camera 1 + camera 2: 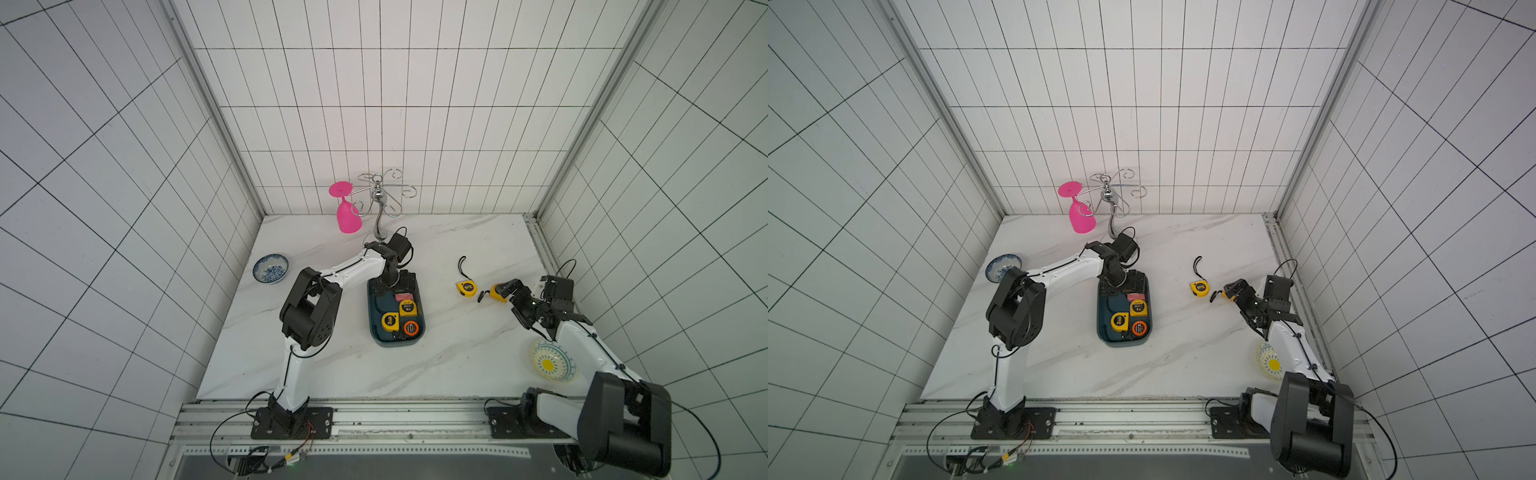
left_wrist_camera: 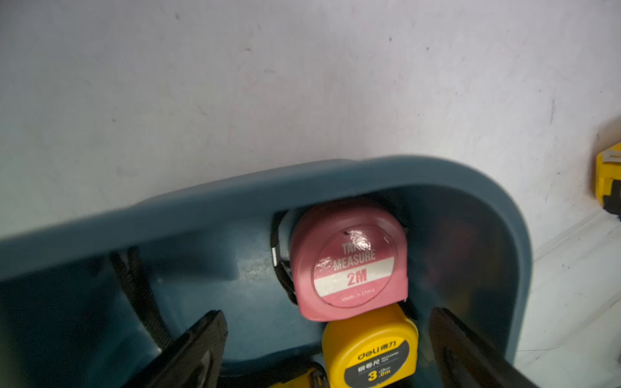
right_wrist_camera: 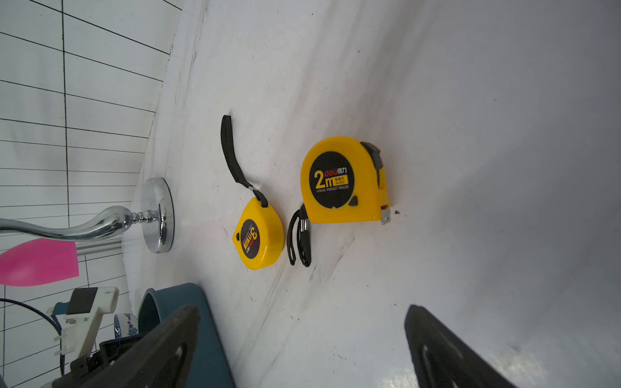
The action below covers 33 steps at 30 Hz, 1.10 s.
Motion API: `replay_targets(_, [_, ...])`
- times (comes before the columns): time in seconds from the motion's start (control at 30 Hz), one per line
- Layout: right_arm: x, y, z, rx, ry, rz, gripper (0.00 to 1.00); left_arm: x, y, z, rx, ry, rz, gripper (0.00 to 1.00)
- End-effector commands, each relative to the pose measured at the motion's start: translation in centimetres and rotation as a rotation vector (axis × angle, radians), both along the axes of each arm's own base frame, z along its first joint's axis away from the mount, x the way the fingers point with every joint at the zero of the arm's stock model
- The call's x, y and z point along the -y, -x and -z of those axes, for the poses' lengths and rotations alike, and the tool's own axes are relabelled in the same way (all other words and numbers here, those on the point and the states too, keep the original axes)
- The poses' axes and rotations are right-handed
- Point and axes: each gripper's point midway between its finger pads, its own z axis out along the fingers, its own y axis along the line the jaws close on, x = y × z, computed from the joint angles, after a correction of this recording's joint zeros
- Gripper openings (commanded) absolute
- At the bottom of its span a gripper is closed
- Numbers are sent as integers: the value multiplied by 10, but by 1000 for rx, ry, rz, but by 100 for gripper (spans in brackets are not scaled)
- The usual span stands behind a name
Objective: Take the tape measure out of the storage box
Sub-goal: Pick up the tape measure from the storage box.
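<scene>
The teal storage box [image 1: 376, 332] [image 1: 1104, 332] lies mid-table in both top views and holds several tape measures. Among them are a pink tape measure [image 2: 349, 265] in a far corner, a yellow one [image 2: 369, 352] touching it, and an orange-and-black one [image 1: 410, 328]. My left gripper [image 2: 326, 322] [image 1: 392, 287] hangs open over the box's far end, its fingers on either side of the yellow one and not touching it. Two yellow tape measures [image 3: 342, 181] [image 3: 258, 238] lie on the table right of the box. My right gripper [image 3: 300, 314] [image 1: 509, 298] is open and empty just short of the nearer one.
A chrome glass rack [image 1: 380, 199] with a pink glass [image 1: 347, 212] hanging from it stands at the back wall. A blue-and-white bowl [image 1: 270, 268] sits at the left. A yellow patterned bowl [image 1: 550, 361] sits under the right arm.
</scene>
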Motion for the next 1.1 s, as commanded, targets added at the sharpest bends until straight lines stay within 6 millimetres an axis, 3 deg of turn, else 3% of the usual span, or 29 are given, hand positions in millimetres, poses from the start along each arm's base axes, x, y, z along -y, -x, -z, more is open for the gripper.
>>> replay_targets(0.0, [-3, -8, -19, 42, -3, -25, 99, 11, -7, 3, 8, 37, 22, 98])
replay_targets(0.3, [-5, -10, -21, 45, -14, -34, 99, 11, -12, 11, 6, -8, 20, 98])
replay_targets(0.73, [-11, -14, -26, 56, -27, -45, 99, -13, -14, 23, -1, -134, -2, 96])
replay_targets(0.93, [-12, -13, -26, 57, -27, -47, 99, 4, -13, 21, -12, -72, 17, 96])
replay_targets(1.07, [-12, -10, -25, 56, -27, -44, 99, -4, -13, 21, 0, -144, 18, 95])
